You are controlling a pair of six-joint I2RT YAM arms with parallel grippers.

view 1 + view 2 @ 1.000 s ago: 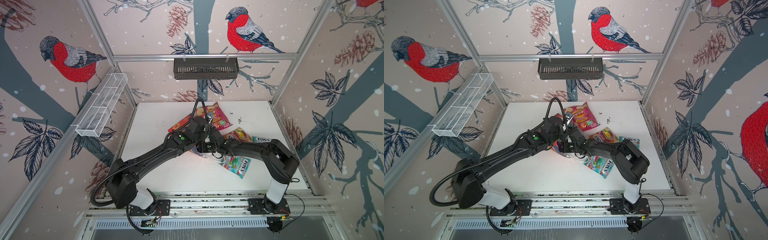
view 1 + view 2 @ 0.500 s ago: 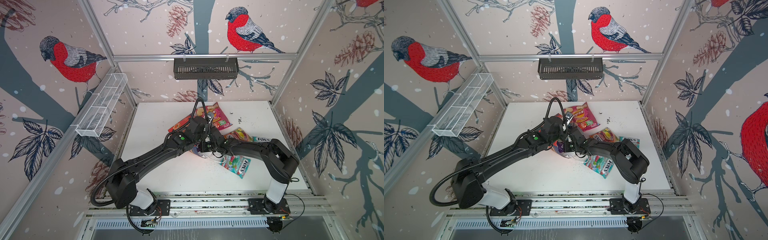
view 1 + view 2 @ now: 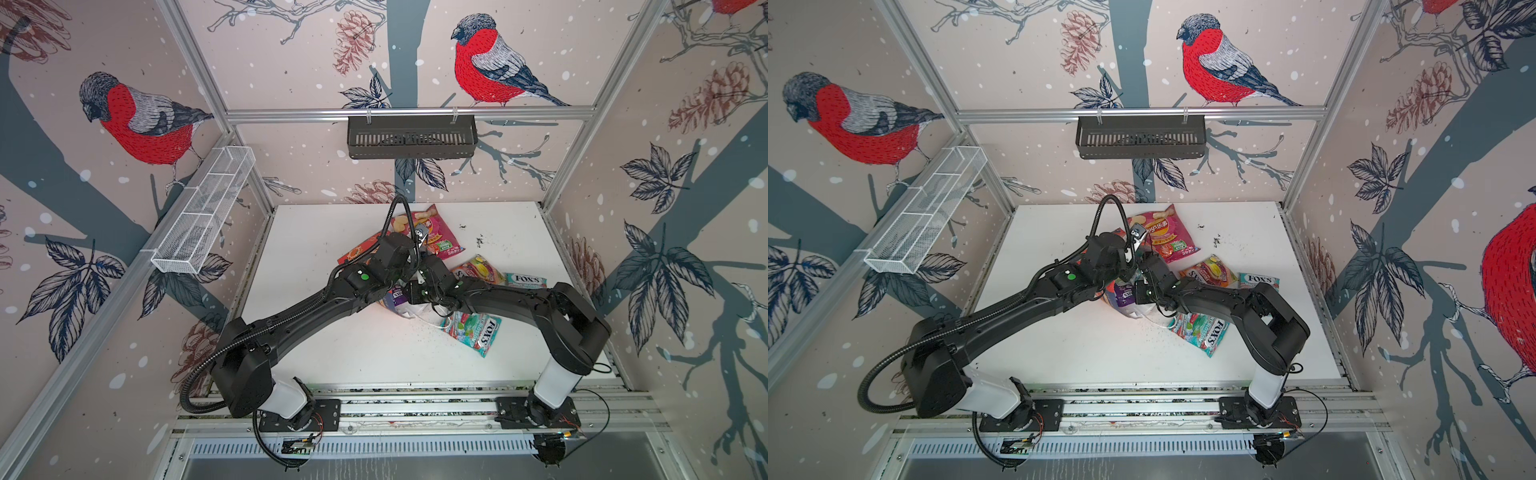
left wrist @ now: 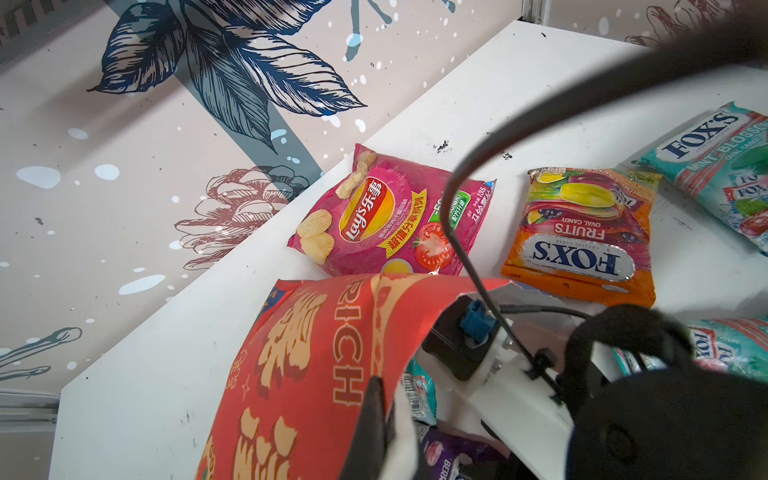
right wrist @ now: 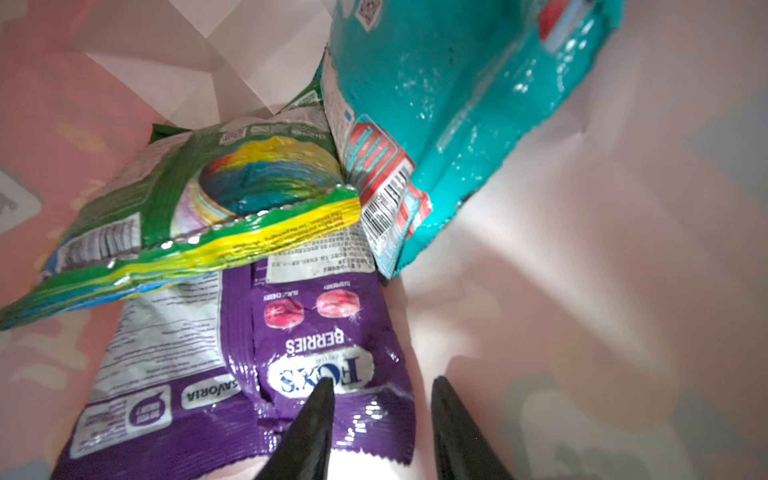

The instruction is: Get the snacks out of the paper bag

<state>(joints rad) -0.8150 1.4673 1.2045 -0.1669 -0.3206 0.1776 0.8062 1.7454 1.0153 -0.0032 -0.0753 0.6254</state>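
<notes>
Paper bag (image 4: 299, 374): mid-table, mostly hidden under both wrists in both top views; upright or tipped, can't tell. Left gripper (image 4: 390, 424) closed tight on its red wall at the rim. Right gripper (image 5: 382, 419) is inside the bag, jaws partway apart, nothing clamped; one fingertip (image 5: 320, 403) over edge of purple pack (image 5: 291, 353).

Also in bag:
- green pack (image 5: 166, 216), lying across purple pack's far end
- teal pack (image 5: 436, 104), up against green pack

Out on table (image 3: 332, 249):
- pink chip bag (image 3: 436, 237), behind paper bag
- orange pack (image 3: 478, 268), near chip bag
- second teal pack (image 3: 524, 280), just beside orange pack, partly under R arm
- third teal pack (image 3: 478, 332), toward front, by R forearm
</notes>
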